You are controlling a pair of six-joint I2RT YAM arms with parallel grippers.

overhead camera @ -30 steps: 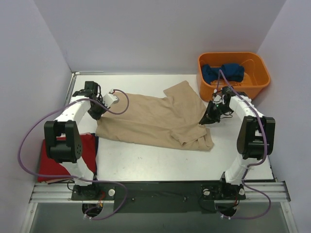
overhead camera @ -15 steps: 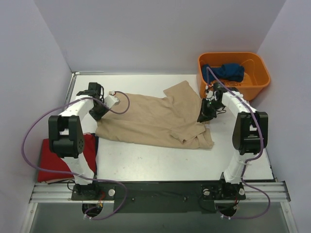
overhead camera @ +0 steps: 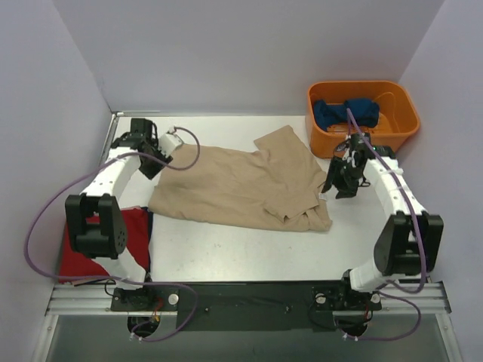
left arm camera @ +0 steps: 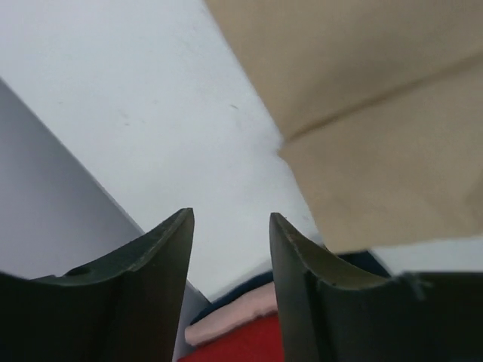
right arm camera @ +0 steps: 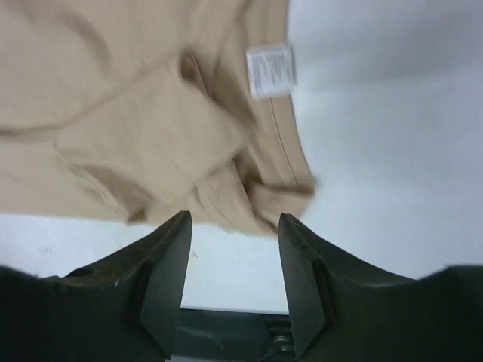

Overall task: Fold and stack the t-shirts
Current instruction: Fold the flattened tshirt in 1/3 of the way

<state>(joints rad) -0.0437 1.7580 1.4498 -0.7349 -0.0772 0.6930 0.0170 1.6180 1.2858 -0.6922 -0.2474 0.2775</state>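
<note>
A large tan t-shirt lies spread across the middle of the table, its right end bunched in folds. My left gripper hangs open just off the shirt's left edge; in the left wrist view bare table and the edge of the red t-shirt show between the fingers, with the tan t-shirt to the right. My right gripper is open beside the shirt's right end; in the right wrist view it holds nothing, and the tan t-shirt with its white label lies beyond the tips. A red t-shirt lies at the near left. A dark blue t-shirt sits in the bin.
The orange plastic bin stands at the back right corner, close behind my right arm. Grey walls enclose the table on the left, back and right. In the left wrist view the red t-shirt has pink and dark blue layers at its edge.
Both grippers were shut at the tan t-shirt's ends and have opened and let it go. The right gripper has drawn back to the right, the left one up and away from the edge.
</note>
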